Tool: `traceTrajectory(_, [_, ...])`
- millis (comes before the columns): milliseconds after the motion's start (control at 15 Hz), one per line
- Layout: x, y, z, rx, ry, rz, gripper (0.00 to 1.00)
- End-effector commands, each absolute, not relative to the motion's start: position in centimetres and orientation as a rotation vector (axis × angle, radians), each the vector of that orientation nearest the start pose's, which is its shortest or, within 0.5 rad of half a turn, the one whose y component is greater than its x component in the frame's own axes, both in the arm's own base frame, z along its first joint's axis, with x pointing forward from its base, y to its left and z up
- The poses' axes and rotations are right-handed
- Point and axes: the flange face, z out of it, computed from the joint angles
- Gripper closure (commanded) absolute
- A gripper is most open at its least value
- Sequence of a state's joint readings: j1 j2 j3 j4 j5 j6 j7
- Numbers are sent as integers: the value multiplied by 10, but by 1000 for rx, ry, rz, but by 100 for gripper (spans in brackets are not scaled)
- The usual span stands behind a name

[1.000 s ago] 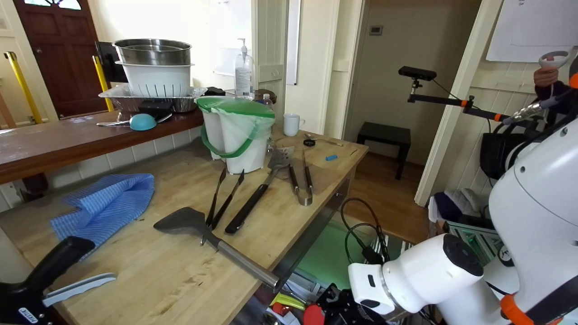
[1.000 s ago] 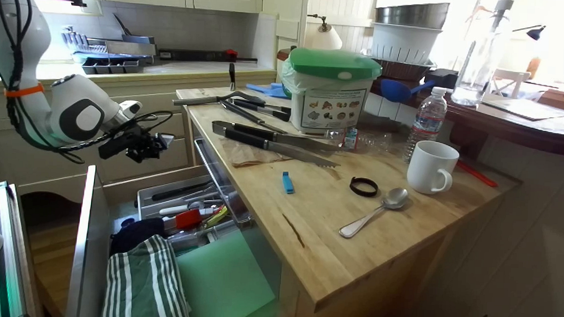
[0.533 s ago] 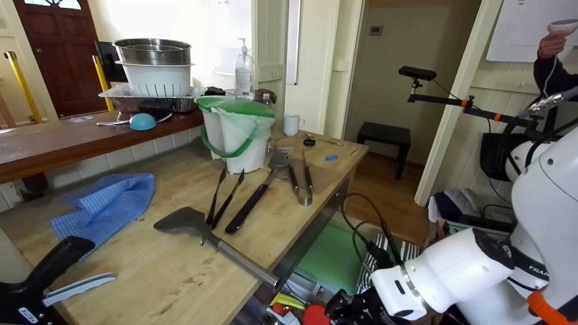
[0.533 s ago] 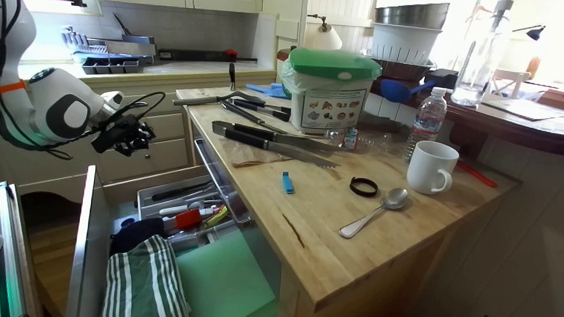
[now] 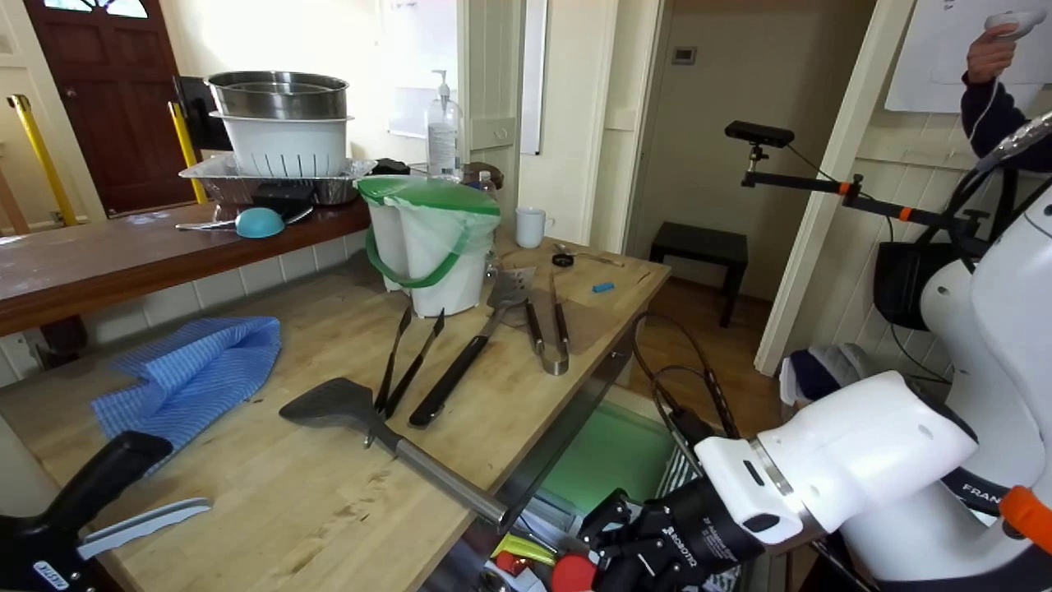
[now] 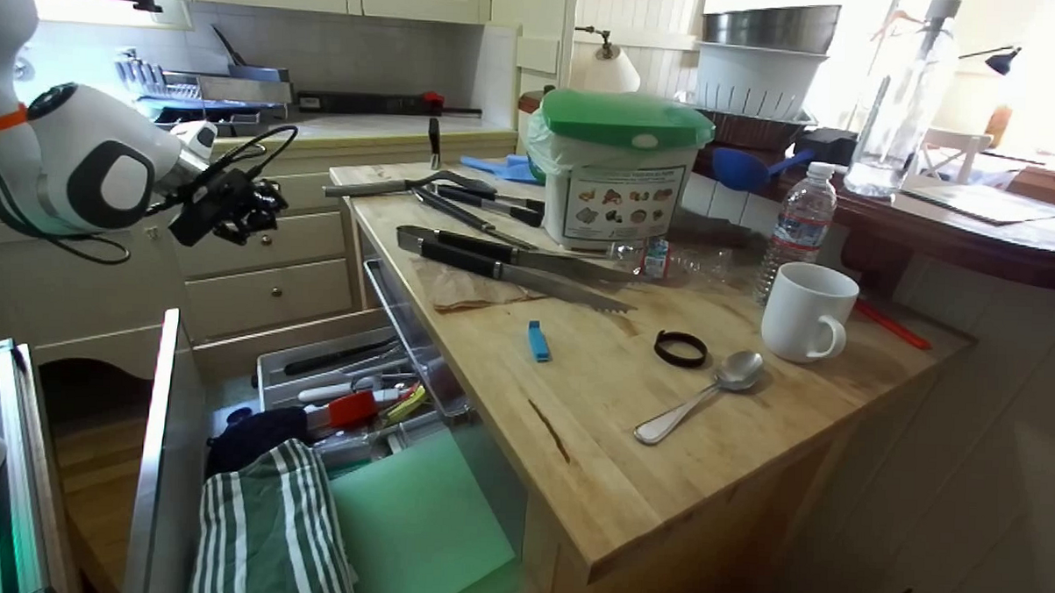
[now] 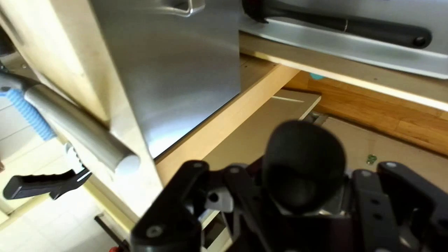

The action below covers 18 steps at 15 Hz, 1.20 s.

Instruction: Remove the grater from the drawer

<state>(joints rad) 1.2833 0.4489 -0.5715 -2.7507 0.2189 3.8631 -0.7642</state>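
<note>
My gripper [image 5: 610, 538] hangs above the open drawer [image 6: 160, 424], off the table's long edge; it also shows in an exterior view [image 6: 263, 206]. In the wrist view the gripper [image 7: 301, 190] is shut on a black rounded thing [image 7: 304, 157], like a handle end pointing at the camera. The rest of it is hidden. A small grey surface shows below it; I cannot tell what it belongs to. I cannot make out the grater's long grey metal piece, nor tell whether the black thing is part of it. Inside the drawer lie a green mat [image 6: 423, 512] and a striped cloth [image 6: 278, 525].
A utensil tray [image 6: 265, 393] sits in the drawer's far end with a red piece [image 6: 352, 411] in it. The spatula [image 5: 337, 403] reaches over the table edge. Tongs [image 5: 551, 337], a second spatula [image 5: 452, 378], a green-lidded bin [image 5: 436, 255] and a mug [image 6: 808, 311] stand or lie on the table.
My gripper has drawn back from the table edge, risen and turned a little. The wrist and black cables moved with it. The drawer and the things on the table have not moved.
</note>
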Motion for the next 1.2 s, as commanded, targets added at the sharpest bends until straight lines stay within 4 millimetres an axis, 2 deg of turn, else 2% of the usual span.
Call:
traceTrajectory(0, [351, 246, 241, -2351, -2126, -1421, 100])
traceTrajectory(67, [338, 237, 251, -2333, -2113, -1453, 100])
traceTrajectory(133, [336, 235, 260, -2330, -2084, -1492, 100])
traceTrajectory(200, [352, 249, 266, -2365, -2008, -1544, 100])
traceTrajectory(333, [353, 246, 279, -2450, -1813, -1611, 100])
traceTrajectory(400, [344, 233, 285, -2493, -1729, -1628, 100])
traceTrajectory(467, [343, 224, 291, -2558, -1635, -1643, 100])
traceTrajectory(533, [356, 230, 296, -2612, -1537, -1663, 100])
traceTrajectory(733, [360, 211, 312, -2738, -1268, -1697, 100])
traceTrajectory(800, [349, 194, 315, -2785, -1173, -1705, 100])
traceTrajectory(867, [354, 192, 319, -2815, -1117, -1694, 100])
traceTrajectory(933, [362, 205, 304, -2785, -1149, -1660, 100])
traceTrajectory(1133, [361, 197, 311, -2810, -1054, -1662, 100])
